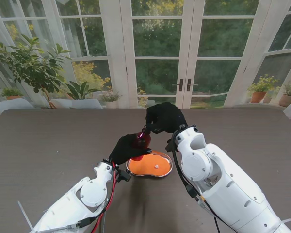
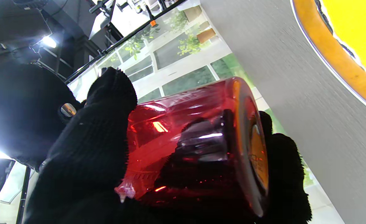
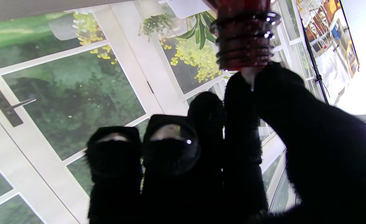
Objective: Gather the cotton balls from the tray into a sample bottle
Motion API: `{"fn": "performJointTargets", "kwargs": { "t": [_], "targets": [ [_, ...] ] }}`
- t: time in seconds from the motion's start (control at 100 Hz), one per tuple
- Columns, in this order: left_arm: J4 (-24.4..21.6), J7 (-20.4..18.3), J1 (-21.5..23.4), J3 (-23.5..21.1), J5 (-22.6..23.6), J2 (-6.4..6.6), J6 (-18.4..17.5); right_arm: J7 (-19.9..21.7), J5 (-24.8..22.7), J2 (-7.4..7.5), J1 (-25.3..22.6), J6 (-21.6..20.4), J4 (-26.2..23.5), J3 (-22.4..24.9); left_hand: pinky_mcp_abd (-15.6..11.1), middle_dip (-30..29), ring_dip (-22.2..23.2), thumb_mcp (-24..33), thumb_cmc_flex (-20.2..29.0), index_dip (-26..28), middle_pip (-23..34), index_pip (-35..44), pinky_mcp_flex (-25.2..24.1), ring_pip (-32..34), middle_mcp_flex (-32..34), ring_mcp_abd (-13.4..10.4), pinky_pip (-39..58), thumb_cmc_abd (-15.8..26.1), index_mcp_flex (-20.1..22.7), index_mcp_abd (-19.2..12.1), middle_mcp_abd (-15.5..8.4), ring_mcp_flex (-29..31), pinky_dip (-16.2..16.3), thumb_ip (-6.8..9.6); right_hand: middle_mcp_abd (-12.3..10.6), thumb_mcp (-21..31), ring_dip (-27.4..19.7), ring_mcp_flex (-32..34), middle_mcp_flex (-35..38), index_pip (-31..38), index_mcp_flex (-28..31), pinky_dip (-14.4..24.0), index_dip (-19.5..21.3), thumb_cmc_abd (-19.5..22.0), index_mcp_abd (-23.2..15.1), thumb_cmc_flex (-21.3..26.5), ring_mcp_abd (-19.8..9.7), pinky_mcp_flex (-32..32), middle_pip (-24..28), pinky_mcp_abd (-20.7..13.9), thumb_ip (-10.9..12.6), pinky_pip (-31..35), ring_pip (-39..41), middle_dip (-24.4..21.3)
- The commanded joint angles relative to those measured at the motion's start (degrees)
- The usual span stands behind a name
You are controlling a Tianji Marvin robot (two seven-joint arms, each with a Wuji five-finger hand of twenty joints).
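Bottle [image 1: 141, 140] gripped by left hand [image 1: 125, 149], right hand [image 1: 165, 118] pinched at its mouth, tray [image 1: 167, 170] beside.

Can't tell what the right hand [image 3: 232, 149] pinches at the sample bottle [image 3: 245, 40] neck, too dark. Bottle body is cut off there; only 1 tiny white speck [image 1: 156, 166] shows beside it.

Table [image 1: 48, 145]: tray [image 1: 166, 171] near the middle, toward the near edge. In the tray: one cotton ball [image 1: 156, 166], right of its centre. Over the tray's far-left rim: sample bottle [image 1: 141, 140], off the surface, in the left hand [image 1: 124, 149]. Right hand [image 1: 164, 118] at the bottle's mouth, farther back.
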Motion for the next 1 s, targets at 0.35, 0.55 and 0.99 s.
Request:
{"fn": "performJointTargets", "kwargs": {
  "t": [0.35,0.55,0.99],
  "targets": [
    [-0.2,-0.2,0.0,0.1,-0.1,-0.79,-0.3,2.4,1.3,0.15,-0.7,-0.9,-0.6,0.4,-1.6,0.2,-0.2,9.0,8.7,0.5,-0.1,3.9,-2.6,0.4,3.4,2.6,-1.4,16.4,10.0,-9.2,-3.5,0.9,-0.2,1.34,0.6,-0.4,0.8,2.0,0.9,0.2,-0.6,0.9,1.5,4.9,1.7,-1.4,0.3,-0.4,-1.0,1.1,2.1,3.1,1.1,0.3],
    [-0.4,-0.2,0.3,-0.1,0.0,-0.70,-0.2,2.7,1.9,0.15,-0.8,-0.9,-0.7,0.8,-1.7,0.2,-0.2,8.9,8.6,0.5,-0.1,3.8,-2.6,0.4,3.4,2.7,-1.4,16.5,10.1,-9.2,-3.4,0.8,-0.2,1.33,0.9,-0.6,0.8,2.0,0.6,0.0,-0.9,1.1,1.6,7.1,2.2,-2.8,0.4,-0.9,-1.1,1.0,2.2,3.2,0.9,0.1],
    [-0.7,-0.4,0.5,-0.2,-0.1,-0.59,-0.1,3.4,2.8,0.17,-0.4,-0.7,-0.7,0.9,-1.6,0.3,-0.2,8.9,8.5,0.6,-0.1,3.6,-2.7,0.4,3.4,2.7,-1.4,16.5,10.1,-9.3,-3.3,0.8,-0.2,1.30,1.3,-0.8,0.8,2.0,0.3,-0.2,-1.2,1.4,1.7,8.8,2.7,-3.2,0.8,-1.2,-1.1,0.9,2.6,3.4,0.9,0.0]
  ]
}}
